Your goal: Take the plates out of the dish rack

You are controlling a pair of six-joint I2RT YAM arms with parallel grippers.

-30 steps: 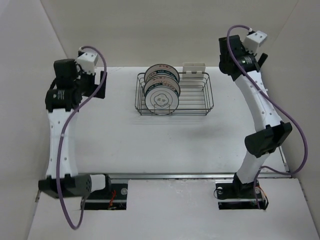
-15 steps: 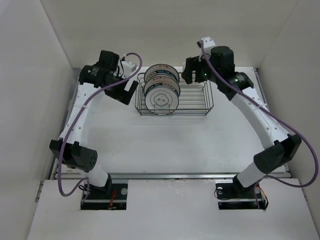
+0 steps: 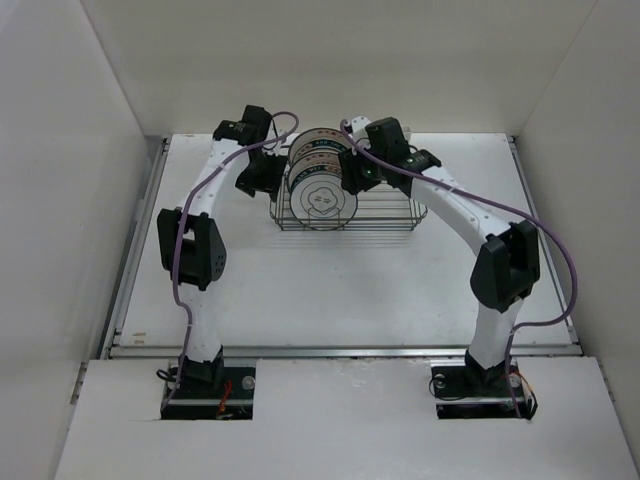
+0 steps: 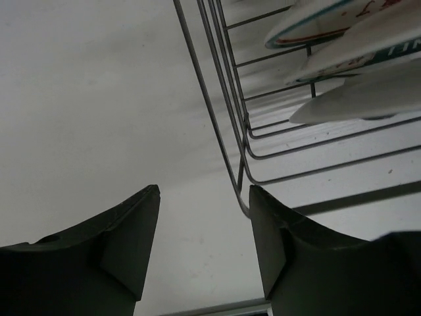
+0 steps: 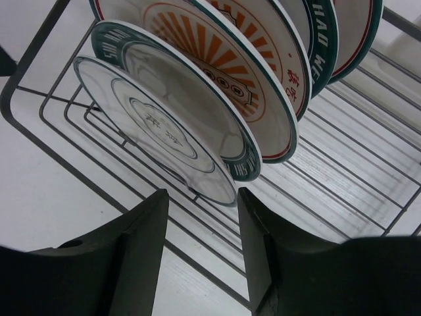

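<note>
right wrist: glossy round plates point(image 5: 217, 85) in thin dark wire dish rack point(image 5: 342, 197)

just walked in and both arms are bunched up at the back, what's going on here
Both arms are at the dish rack to unload it. Several plates stand on edge in its left half, and none is out yet. The left tool is at the rack's left end, open, with the corner wire just ahead. The right tool faces the plates, open and holding nothing.
</note>
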